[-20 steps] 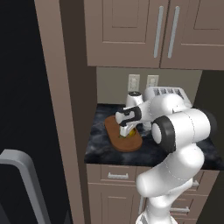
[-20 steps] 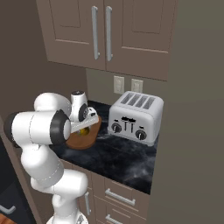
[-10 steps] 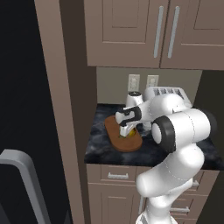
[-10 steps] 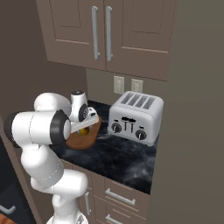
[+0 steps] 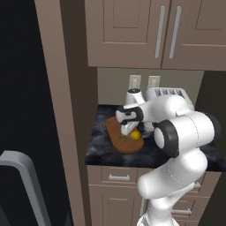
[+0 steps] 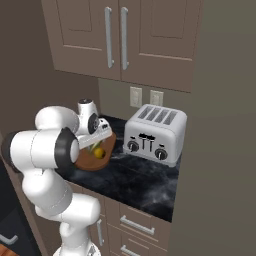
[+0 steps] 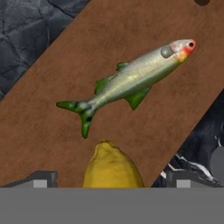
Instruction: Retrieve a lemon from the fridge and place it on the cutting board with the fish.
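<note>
Lemon let go on the board beside the fish

The gripper (image 7: 109, 183) has just spread its fingers wide, one tip at each side of the lemon (image 7: 113, 168), clear of it. The lemon rests on the cutting board (image 7: 52, 109) near its edge, just beside the tail of the fish (image 7: 131, 81). The placing looks done; lifting the hand straight away should leave the lemon undisturbed.
</note>
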You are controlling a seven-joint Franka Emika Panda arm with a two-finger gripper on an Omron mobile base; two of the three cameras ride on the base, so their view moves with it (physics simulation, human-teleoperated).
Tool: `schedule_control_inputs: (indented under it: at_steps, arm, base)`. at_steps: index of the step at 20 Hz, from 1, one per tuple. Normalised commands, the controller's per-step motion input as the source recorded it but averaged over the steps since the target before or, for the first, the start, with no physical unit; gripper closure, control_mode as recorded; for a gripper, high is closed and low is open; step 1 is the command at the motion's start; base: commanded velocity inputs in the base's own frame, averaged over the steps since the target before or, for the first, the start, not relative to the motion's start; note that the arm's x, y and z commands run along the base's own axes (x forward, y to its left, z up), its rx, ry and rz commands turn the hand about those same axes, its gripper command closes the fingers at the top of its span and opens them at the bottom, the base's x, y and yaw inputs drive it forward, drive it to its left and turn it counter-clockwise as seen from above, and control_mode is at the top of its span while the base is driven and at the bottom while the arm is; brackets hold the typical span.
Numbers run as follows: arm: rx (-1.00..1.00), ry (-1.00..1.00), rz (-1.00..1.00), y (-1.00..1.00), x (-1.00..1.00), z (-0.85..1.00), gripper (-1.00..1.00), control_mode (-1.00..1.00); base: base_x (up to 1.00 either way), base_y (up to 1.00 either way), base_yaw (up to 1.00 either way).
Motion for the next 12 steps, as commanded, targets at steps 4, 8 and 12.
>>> schedule_control_inputs:
  at_steps: [4, 8, 12]
  arm:
    - [-0.03, 0.02, 0.00, 0.00, 0.00, 0.24, -1.00, -1.00]
    - [0.01, 0.01, -0.05, -0.03, -0.17, 0.30, -1.00, -1.00]
    - [0.02, 0.00, -0.24, 0.00, -0.38, 0.47, -1.00, -1.00]
  base:
    - [0.00, 0.00, 0.00]
    - [0.00, 0.00, 0.00]
    - [0.00, 0.00, 0.00]
